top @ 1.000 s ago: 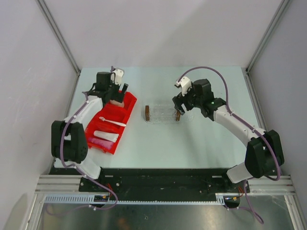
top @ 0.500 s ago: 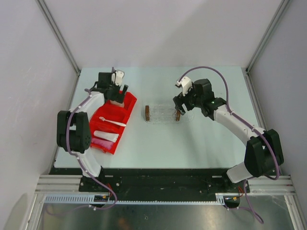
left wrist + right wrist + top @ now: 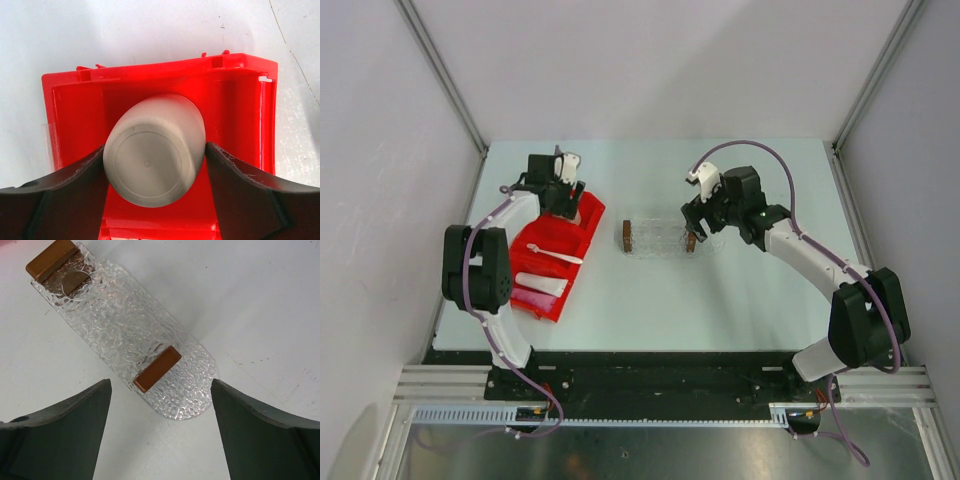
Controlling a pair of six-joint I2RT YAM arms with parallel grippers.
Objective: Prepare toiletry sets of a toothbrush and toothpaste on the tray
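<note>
- Pale table (image 3: 650, 300) lies bare in front of our two arm bases. The tray holds nothing yet, so the task looks barely begun.
- Nearest us, in the near end of the red bin (image 3: 592, 225), the magenta tube (image 3: 525, 297) and the white tube (image 3: 540, 284) lie side by side, well apart from both grippers.
- One compartment further, the toothbrush (image 3: 558, 255) lies slantwise and untouched. It is near our left gripper (image 3: 562, 200) but not under it.
- Toward the middle, the clear tray (image 3: 115, 320) lies flat on the table. Our right gripper (image 3: 693, 228) hovers over its right end with fingers spread wide and nothing between them but the brown block (image 3: 157, 368) below. We judge it waits there to steady or shift the tray.
- Farthest, in the bin's far compartment, the tan paper cup (image 3: 155, 150) lies tipped toward the wrist camera. Our left fingers (image 3: 75, 190) rest against both its sides, so the grip seems to be on the cup, not the set, probably to clear it away.
</note>
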